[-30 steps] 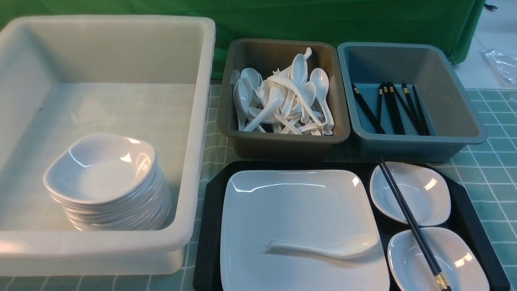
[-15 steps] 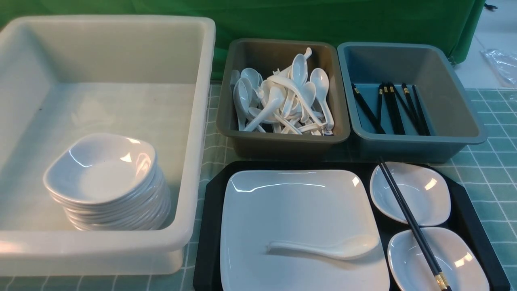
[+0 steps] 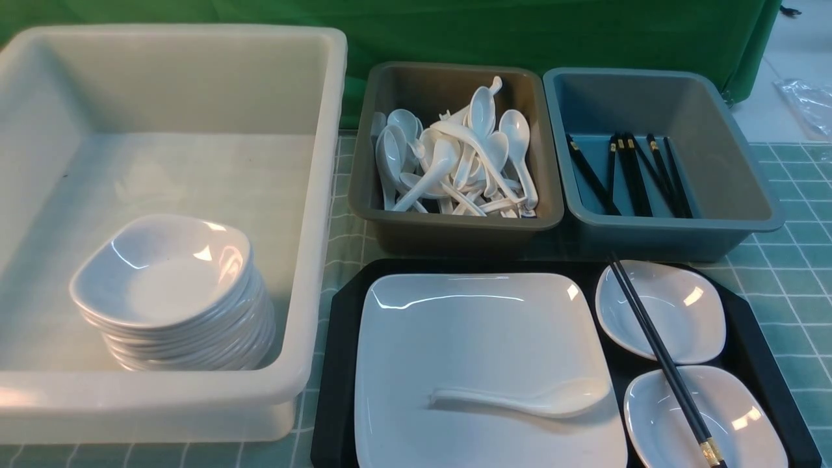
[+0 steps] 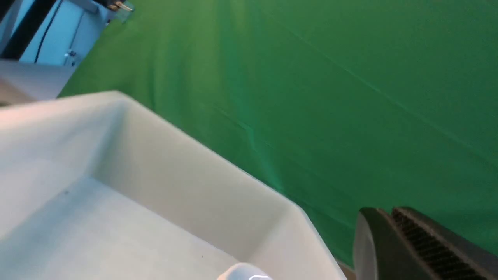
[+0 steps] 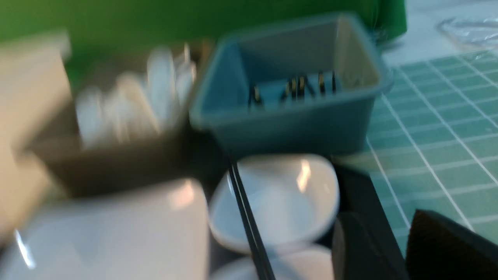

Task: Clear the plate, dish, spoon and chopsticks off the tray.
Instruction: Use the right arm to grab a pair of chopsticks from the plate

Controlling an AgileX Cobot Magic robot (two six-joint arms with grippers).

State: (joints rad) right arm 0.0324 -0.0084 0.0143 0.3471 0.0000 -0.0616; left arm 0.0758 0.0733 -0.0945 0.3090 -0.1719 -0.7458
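- Green backdrop behind, checked green cloth over the bench.
- At 5 o'clock of the front view, the tray, fully loaded: plate over its 9 o'clock side, far dish and near dish one behind the other along the 3 o'clock edge.
- Spoon lying on the plate toward 6 o'clock, bowl to 3 o'clock, handle to 9 o'clock.
- Chopsticks side by side across both dishes, tips toward 11 o'clock, gold-banded ends toward 5 o'clock.
- Beyond the tray at 12 o'clock, a brown tub of spoons; at 1 o'clock, a blue-grey tub of chopsticks; at 9 o'clock, a white tub with a stack of small dishes.
- Neither arm in the front view.
- Left jaws: only part of a ribbed pad in the left wrist view; cannot tell how wide.
- Right jaws: blurred in the right wrist view, two dark fingers with a sliver of cloth between, so parted a little, holding nothing.
- Judged step: the very start, nothing cleared yet.
- Likely next: chopsticks first, since laid over both dishes. Calls for a narrow pinch on both sticks together near mid-length, without pressing the dish rims down. Spoon off before the plate.
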